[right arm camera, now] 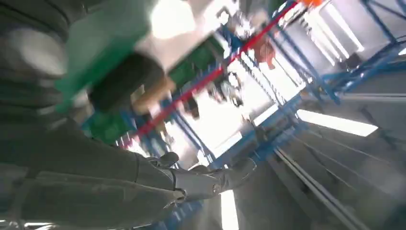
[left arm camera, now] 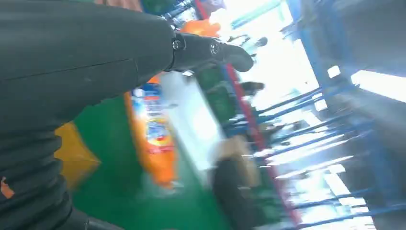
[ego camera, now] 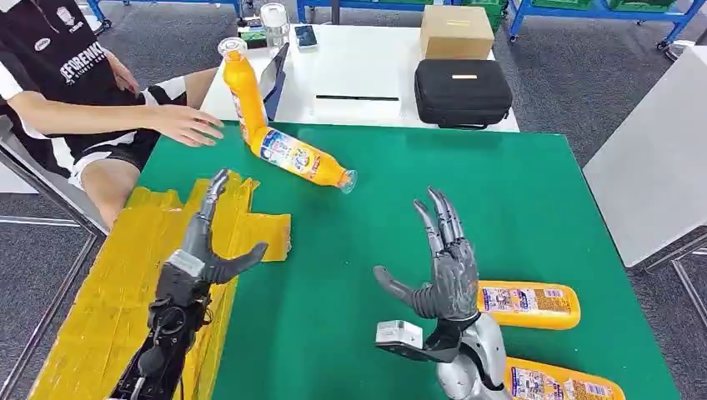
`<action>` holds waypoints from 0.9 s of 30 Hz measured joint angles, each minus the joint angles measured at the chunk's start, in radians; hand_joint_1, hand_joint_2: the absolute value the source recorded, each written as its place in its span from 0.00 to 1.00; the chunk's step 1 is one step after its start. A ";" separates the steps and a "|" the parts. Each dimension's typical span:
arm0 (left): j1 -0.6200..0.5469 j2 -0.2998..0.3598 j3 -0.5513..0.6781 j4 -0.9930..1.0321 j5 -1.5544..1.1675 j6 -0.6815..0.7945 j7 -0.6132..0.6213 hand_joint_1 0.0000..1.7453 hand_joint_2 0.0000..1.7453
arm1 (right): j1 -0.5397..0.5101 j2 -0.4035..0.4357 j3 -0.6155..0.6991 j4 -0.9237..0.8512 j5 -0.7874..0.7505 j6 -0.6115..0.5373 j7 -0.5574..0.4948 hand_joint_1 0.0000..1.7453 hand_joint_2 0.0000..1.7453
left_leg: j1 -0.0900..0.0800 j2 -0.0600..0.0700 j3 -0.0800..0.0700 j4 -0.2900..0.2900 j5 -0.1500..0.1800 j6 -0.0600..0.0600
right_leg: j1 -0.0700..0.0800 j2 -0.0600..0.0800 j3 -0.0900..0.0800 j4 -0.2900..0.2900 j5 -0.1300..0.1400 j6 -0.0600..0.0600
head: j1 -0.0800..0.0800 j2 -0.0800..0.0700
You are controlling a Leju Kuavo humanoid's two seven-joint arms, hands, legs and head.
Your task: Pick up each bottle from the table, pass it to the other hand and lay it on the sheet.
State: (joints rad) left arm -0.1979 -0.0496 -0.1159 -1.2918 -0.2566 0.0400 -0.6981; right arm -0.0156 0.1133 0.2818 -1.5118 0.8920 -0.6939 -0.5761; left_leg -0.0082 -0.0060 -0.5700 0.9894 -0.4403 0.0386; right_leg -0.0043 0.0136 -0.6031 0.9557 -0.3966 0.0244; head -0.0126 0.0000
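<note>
While a green table (ego camera: 500,192) spreads under both arms, everything else can be placed from it. Over its near left corner and edge lies the yellow sheet (ego camera: 108,292), crumpled and bare of bottles. Beyond its far edge stands a white table (ego camera: 367,75) carrying a black case (ego camera: 463,92) and a cardboard box (ego camera: 456,31). At its far left corner sits a person (ego camera: 75,75), one hand (ego camera: 188,125) reaching over the green edge.

Four orange bottles are on the green table. At the far left one bottle (ego camera: 240,87) stands upright, and a second bottle (ego camera: 304,158) lies beside it, its base against the upright one and its cap pointing toward the table's middle. Near the right front corner lie a third bottle (ego camera: 529,304) and, closer to the front edge, a fourth bottle (ego camera: 563,383), partly hidden behind the right arm.

The left hand (ego camera: 204,250) hovers above the sheet at the table's left side, fingers stretched forward, thumb out, holding nothing. The right hand (ego camera: 442,267) is raised over the table's front middle, fingers spread upward, thumb out to the side, also empty, just beside the third bottle. The left wrist view, blurred, shows an orange bottle lying on green.
</note>
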 measured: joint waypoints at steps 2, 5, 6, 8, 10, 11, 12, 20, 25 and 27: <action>0.012 -0.005 0.010 -0.048 0.016 -0.010 -0.002 0.00 1.00 | 0.002 0.011 -0.037 -0.015 0.011 0.000 -0.008 0.00 1.00 | 0.000 0.000 0.000 0.000 0.000 0.000 | 0.000 0.000 0.000 0.000 0.000 0.000 | 0.000 0.000; 0.033 -0.008 0.018 -0.112 0.104 -0.060 -0.003 0.00 1.00 | 0.008 0.036 -0.091 -0.044 0.104 0.000 -0.037 0.00 1.00 | 0.000 0.001 0.000 0.000 0.000 0.000 | 0.000 0.000 0.000 0.000 0.000 0.000 | 0.000 0.000; 0.037 -0.011 0.022 -0.132 0.150 -0.086 -0.003 0.00 1.00 | 0.009 0.049 -0.115 -0.060 0.163 0.000 -0.042 0.00 1.00 | 0.000 0.001 0.001 0.000 0.000 0.000 | 0.000 0.000 0.000 0.000 0.000 0.000 | 0.000 0.000; 0.042 -0.017 0.036 -0.162 0.221 -0.141 -0.003 0.00 1.00 | 0.008 0.068 -0.160 -0.089 0.288 0.000 -0.028 0.00 1.00 | 0.000 0.000 0.001 0.000 0.000 0.000 | 0.000 0.000 0.000 0.000 0.000 0.000 | 0.000 0.000; 0.048 -0.022 0.045 -0.183 0.236 -0.156 -0.003 0.00 1.00 | 0.008 0.079 -0.190 -0.109 0.316 0.000 -0.020 0.00 1.00 | 0.000 0.000 0.001 0.000 0.001 0.000 | 0.000 0.000 0.001 0.000 0.000 0.000 | 0.000 0.000; 0.051 -0.023 0.049 -0.193 0.239 -0.158 -0.003 0.00 1.00 | 0.008 0.084 -0.202 -0.119 0.321 0.000 -0.018 0.00 1.00 | 0.000 0.000 0.001 0.000 0.000 0.000 | 0.000 0.000 0.001 0.000 0.000 0.000 | 0.000 0.000; 0.054 -0.025 0.054 -0.198 0.241 -0.162 -0.003 0.00 1.00 | 0.008 0.087 -0.210 -0.125 0.331 0.000 -0.011 0.00 1.00 | 0.000 0.000 0.001 0.000 0.000 0.000 | 0.000 0.000 0.001 0.000 0.000 0.000 | 0.000 0.000; 0.072 -0.040 0.093 -0.230 0.255 -0.241 -0.004 0.00 1.00 | -0.026 -0.052 -0.143 -0.129 0.491 0.229 0.468 0.00 1.00 | -0.002 -0.001 0.000 0.000 0.000 0.000 | -0.001 0.000 0.001 0.000 0.000 0.000 | 0.000 0.000; 0.075 -0.044 0.109 -0.230 0.247 -0.269 -0.004 0.00 1.00 | -0.050 -0.188 -0.126 -0.129 0.412 0.479 0.486 0.00 1.00 | -0.003 -0.002 0.000 0.000 0.000 0.000 | -0.002 -0.001 0.000 0.000 0.001 0.001 | 0.000 0.000; 0.075 -0.046 0.112 -0.227 0.246 -0.275 -0.004 0.00 1.00 | -0.057 -0.230 -0.127 -0.129 0.365 0.536 0.470 0.00 1.00 | -0.003 -0.002 0.000 0.000 0.000 0.000 | -0.003 -0.001 0.000 0.000 0.001 0.001 | 0.000 0.000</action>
State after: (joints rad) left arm -0.1232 -0.0953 -0.0038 -1.5191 -0.0107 -0.2354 -0.7019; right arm -0.0730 -0.1170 0.1553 -1.6407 1.2567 -0.1580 -0.1056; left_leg -0.0110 -0.0079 -0.5700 0.9894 -0.4400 0.0391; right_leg -0.0071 0.0130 -0.6027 0.9557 -0.3960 0.0250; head -0.0126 0.0000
